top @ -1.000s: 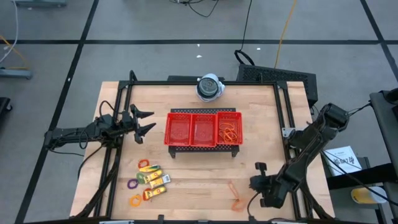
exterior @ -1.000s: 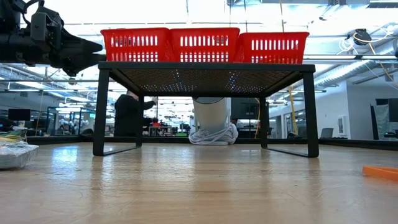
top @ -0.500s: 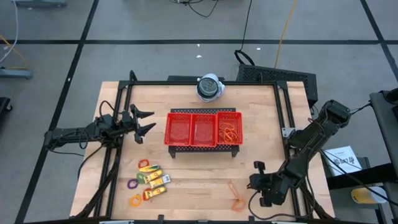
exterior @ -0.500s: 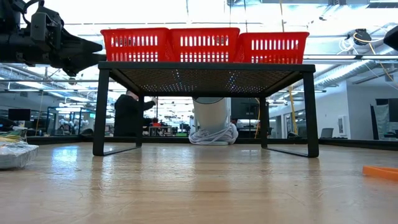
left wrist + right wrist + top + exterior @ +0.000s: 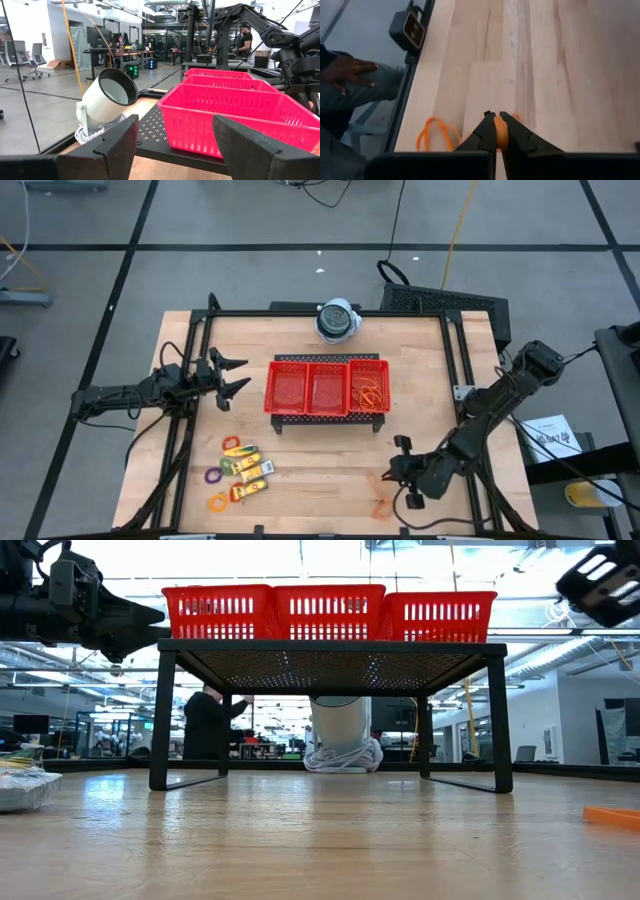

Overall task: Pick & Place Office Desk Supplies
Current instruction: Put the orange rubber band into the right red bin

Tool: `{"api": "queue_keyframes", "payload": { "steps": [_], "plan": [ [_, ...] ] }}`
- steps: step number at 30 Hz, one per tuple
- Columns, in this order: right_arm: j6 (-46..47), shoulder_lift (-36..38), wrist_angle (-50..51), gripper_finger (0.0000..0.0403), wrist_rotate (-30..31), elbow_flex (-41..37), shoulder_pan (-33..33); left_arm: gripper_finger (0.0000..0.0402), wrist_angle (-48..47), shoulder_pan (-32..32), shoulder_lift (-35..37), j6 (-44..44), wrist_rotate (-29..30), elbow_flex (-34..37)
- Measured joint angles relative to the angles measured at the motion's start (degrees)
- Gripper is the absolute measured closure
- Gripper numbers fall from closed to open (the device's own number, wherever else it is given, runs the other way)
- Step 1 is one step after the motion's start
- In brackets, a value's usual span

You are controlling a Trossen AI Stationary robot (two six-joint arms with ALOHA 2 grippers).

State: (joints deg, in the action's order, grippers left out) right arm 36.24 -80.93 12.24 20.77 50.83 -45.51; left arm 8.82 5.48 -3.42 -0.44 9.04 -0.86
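Wooden table [image 5: 300, 450], red tray on a black stand [image 5: 327, 387] at centre, white round device [image 5: 337, 320] at top edge, packets and rings [image 5: 238, 470] lower left, possibly rubber bands [image 5: 381, 498] lower right.

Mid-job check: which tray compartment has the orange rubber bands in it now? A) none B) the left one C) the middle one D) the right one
D: in the high view the orange bands lie in the tray's right compartment; the other two look bare.

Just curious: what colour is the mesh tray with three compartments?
Red, clearest in the high view: the tray.
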Motion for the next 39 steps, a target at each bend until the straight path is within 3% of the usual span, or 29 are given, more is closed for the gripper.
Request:
{"api": "queue_keyframes", "payload": {
  "steps": [9,21,39],
  "plan": [
    [-5.7,1.3,-2.6,0.04,0.0,0.0,4.3,0.0135,0.0,0.0,0.0,0.0,0.0,0.0],
    [-15.2,11.5,-4.2,0.0399,0.1,0.0,10.0,0.0135,0.0,0.0,0.0,0.0,0.0,0.0],
    [-22.6,22.0,-4.2,0.0399,0.2,0.0,24.9,0.0135,0.0,0.0,0.0,0.0,0.0,0.0]
  ]
}}
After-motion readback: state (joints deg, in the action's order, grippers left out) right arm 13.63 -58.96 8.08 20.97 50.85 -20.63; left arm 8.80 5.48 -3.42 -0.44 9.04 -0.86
